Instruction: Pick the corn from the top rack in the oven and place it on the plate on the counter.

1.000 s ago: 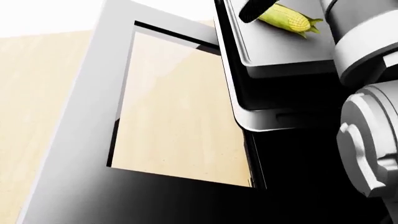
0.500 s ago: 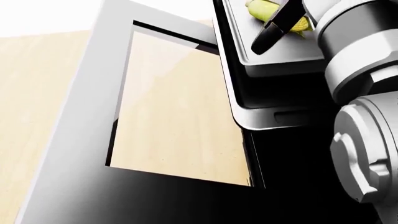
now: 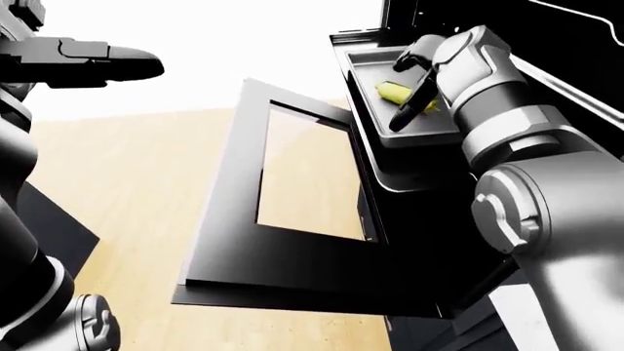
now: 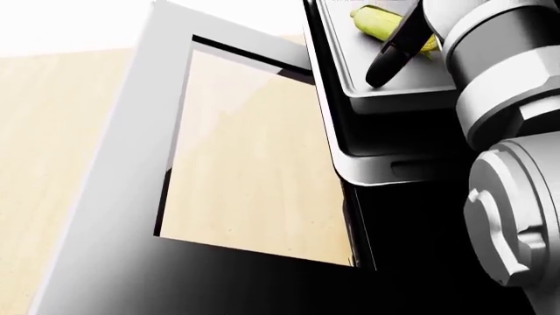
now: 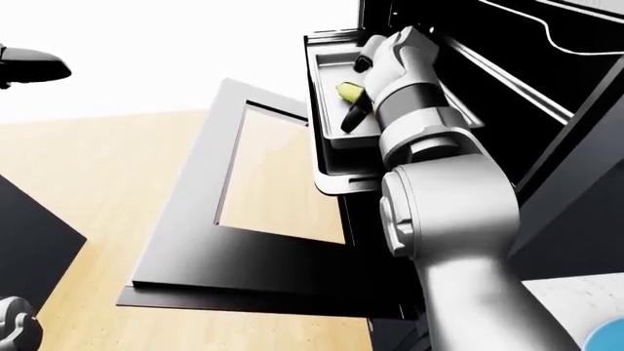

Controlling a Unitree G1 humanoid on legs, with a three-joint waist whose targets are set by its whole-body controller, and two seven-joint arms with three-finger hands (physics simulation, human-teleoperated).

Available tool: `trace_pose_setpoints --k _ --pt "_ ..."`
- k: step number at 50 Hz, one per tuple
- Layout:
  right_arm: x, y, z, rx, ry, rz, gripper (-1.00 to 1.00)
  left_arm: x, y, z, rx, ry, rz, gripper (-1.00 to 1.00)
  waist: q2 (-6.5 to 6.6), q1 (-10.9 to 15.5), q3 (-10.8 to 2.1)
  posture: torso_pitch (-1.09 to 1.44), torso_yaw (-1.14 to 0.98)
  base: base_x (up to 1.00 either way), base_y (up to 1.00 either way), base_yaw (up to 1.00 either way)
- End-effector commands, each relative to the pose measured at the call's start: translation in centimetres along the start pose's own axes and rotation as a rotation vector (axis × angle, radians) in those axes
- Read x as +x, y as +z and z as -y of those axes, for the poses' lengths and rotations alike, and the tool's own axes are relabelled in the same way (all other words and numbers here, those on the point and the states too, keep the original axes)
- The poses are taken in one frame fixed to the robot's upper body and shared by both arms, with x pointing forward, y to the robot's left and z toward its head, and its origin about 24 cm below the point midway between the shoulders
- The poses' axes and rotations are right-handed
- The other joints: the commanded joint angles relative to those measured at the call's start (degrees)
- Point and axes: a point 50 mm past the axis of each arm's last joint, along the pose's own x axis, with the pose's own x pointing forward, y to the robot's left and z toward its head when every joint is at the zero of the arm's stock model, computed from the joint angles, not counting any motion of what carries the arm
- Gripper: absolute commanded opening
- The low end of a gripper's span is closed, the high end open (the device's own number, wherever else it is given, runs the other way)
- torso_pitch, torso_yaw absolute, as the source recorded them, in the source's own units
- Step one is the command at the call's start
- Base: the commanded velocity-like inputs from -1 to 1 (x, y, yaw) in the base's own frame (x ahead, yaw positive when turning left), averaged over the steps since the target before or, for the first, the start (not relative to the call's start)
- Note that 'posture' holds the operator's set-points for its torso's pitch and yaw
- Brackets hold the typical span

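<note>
The yellow-green corn [image 4: 375, 18] lies on a grey tray [image 4: 346, 59] on the pulled-out oven rack, at the top right of the head view. My right hand [image 3: 415, 95] hangs over the corn. One black finger [image 4: 392, 56] stretches straight down across it, and other dark fingers show at the far side of the corn. No closed grip on the corn shows. High at the upper left, my left hand [image 3: 102, 62] points right with straight fingers and holds nothing. A blue rounded edge [image 5: 609, 338], perhaps the plate, shows at the bottom right of the right-eye view.
The oven door [image 3: 292, 183] hangs open and lowered below the tray, and wooden floor shows through its window. The black oven cavity with another wire rack [image 5: 546, 44] lies to the right. A pale counter [image 5: 565, 292] lies at the lower right.
The right hand's black finger has come down from above the corn and now lies across it. The corn's visible part sits further left. The view has shifted a little.
</note>
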Motion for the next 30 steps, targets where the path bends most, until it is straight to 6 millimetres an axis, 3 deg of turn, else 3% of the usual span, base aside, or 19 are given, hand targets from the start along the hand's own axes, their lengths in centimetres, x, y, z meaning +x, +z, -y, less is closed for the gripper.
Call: trace_pose_setpoints --k 1,30 --pt "-0.78 0.57 1.45 -0.024 -0.076 0.012 0.53 -0.18 1.53 -0.56 0.001 0.025 0.077 1.00 0.33 -0.1 -1.24 0.00 0.00 0.00 0.00 0.00" --pt "-0.73 0.91 1.19 -0.094 -0.066 0.019 -0.07 -0.53 1.91 -0.83 0.003 0.032 0.085 1.00 0.25 0.2 -1.57 0.00 0.00 0.00 0.00 0.00"
